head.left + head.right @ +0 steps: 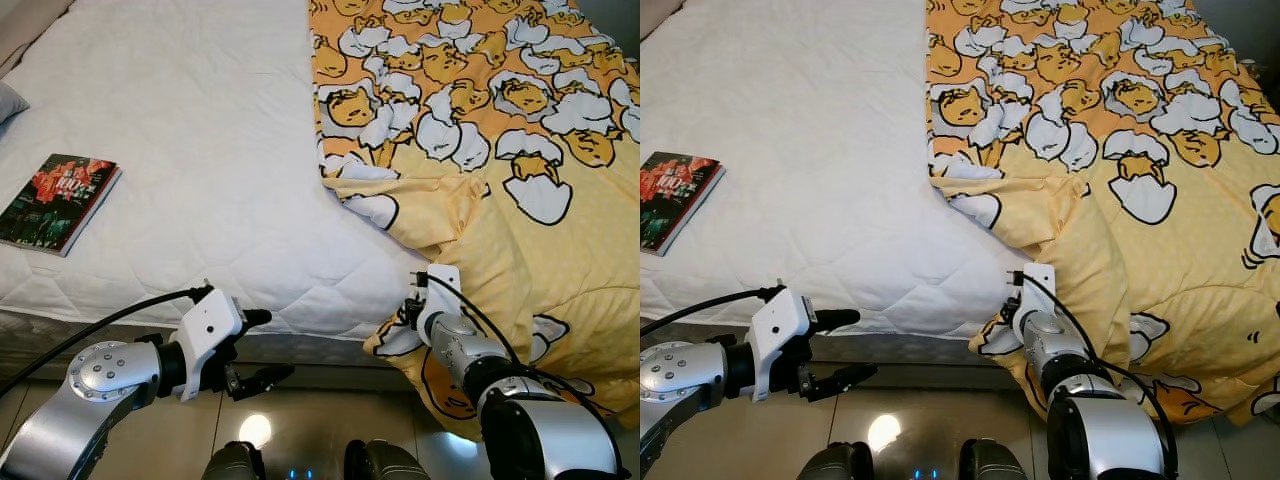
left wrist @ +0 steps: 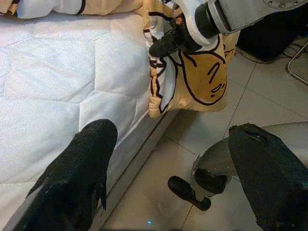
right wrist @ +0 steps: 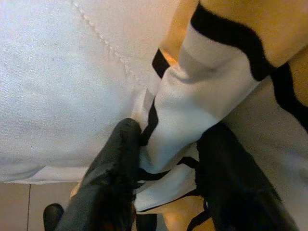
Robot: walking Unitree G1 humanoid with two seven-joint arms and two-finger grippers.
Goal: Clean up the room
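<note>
We stand at the foot edge of the bed (image 1: 200,130), both arms reaching toward it. Our right gripper (image 3: 163,192) is clamped on the lower corner of the yellow duvet (image 1: 520,250), where the cloth spills over the bed's foot edge; the right wrist view shows a fold of the printed fabric pinched between the two black fingers (image 3: 113,168), with the quilted white mattress cover just beside it. We judge the hold is taken here because this hanging corner is the freest handle on the cover, which lies bunched over the right half of the bed only, its inner edge folded back in a ridge near the middle.

Our left gripper (image 1: 258,348) hovers just below the foot edge, fingers apart and holding nothing, over the tiled floor (image 2: 250,101). It seems kept ready to take a second hold on the hem once the corner comes across.

A book (image 1: 58,200) lies flat near the left edge of the bed, well apart from the duvet, with a grey pillow corner (image 1: 8,100) beyond it at the far left edge.

For moving room: the white left half of the bed is open between the duvet's ridge and the book, so the corner could be drawn leftward along the foot edge some way. The book would end up covered if the cloth goes fully across, so it probably wants lifting off first. The mattress edge below the pinch could snag the hem.
</note>
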